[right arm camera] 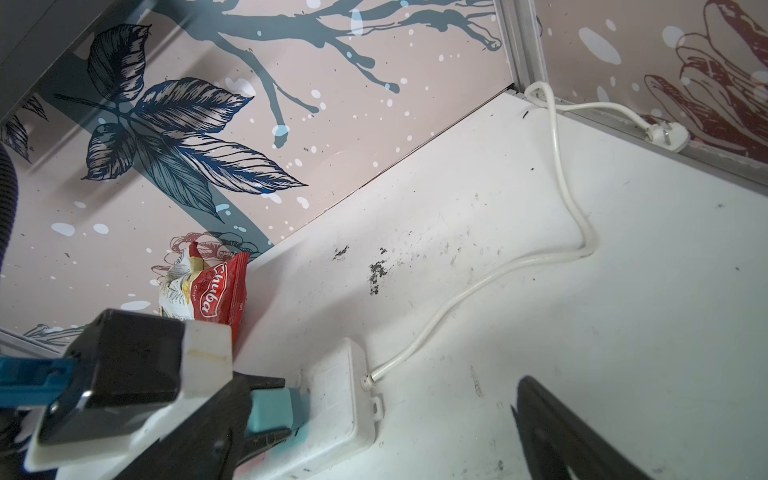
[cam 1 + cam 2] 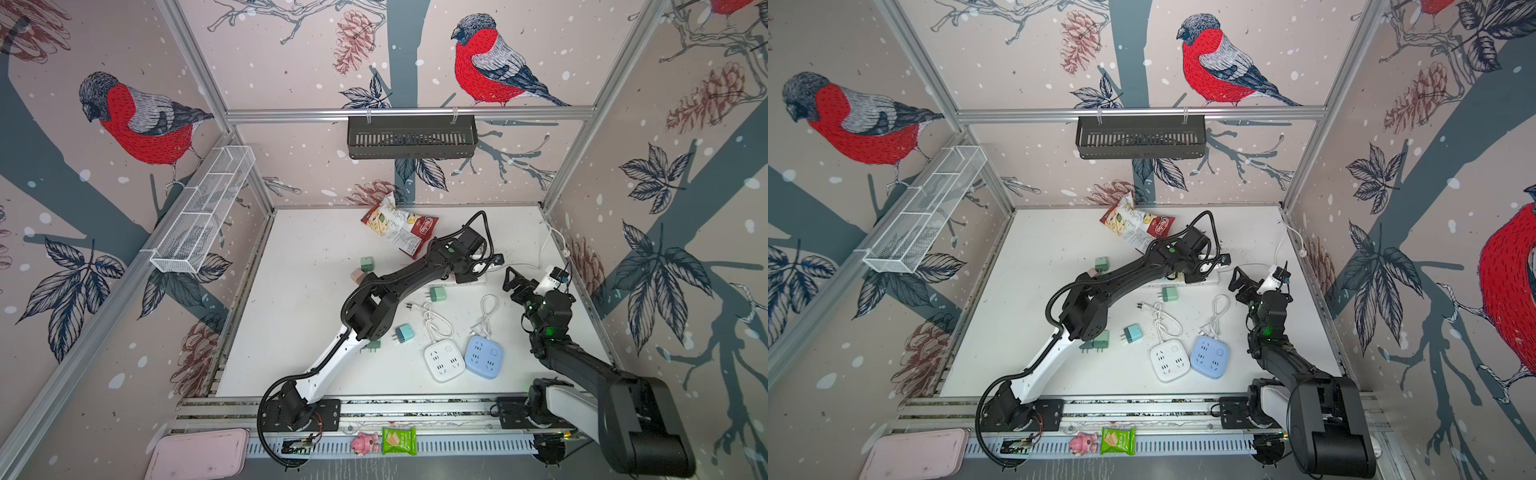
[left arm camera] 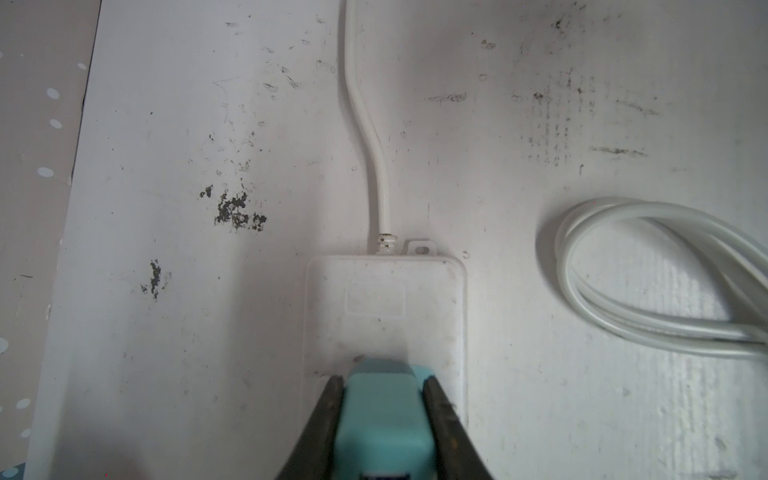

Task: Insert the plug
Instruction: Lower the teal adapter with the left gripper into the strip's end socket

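Observation:
A teal plug (image 3: 384, 419) is clamped between the black fingers of my left gripper (image 3: 383, 380), which is shut on it. The plug's front end rests against the top face of a white power strip (image 3: 384, 299) lying flat on the table; its prongs are hidden. In the right wrist view the plug (image 1: 274, 409) meets the strip (image 1: 336, 399) near its cord end. In both top views my left gripper (image 2: 467, 272) points down over the strip (image 2: 478, 281). My right gripper (image 2: 512, 279) hovers open and empty to the strip's right, both fingers (image 1: 548, 419) showing.
The strip's white cord (image 1: 478, 286) runs to the back right corner. Loose plugs (image 2: 436, 294) (image 2: 404, 333) (image 2: 366, 263), a white socket cube (image 2: 444, 360) and a blue one (image 2: 483, 356) with coiled cables lie nearer the front. A chips bag (image 2: 401, 230) lies at the back.

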Available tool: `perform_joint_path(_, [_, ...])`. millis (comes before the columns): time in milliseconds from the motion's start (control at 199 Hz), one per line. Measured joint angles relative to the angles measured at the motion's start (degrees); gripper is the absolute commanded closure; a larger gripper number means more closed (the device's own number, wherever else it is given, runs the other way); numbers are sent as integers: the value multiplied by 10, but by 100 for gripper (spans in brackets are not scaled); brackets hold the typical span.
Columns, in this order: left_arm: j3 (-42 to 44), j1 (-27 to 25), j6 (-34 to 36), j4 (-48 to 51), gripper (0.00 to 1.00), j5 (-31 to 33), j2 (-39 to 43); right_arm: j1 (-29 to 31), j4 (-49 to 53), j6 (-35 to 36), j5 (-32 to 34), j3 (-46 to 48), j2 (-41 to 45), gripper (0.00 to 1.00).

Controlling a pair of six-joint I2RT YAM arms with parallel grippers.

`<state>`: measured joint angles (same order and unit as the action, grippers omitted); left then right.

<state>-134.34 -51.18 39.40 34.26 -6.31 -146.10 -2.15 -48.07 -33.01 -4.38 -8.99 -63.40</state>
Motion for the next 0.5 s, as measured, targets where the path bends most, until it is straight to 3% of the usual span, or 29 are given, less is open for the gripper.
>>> perform_joint_path(502, [-30, 9, -23, 23, 100, -9, -17, 0, 0, 0, 0, 0, 0, 0])
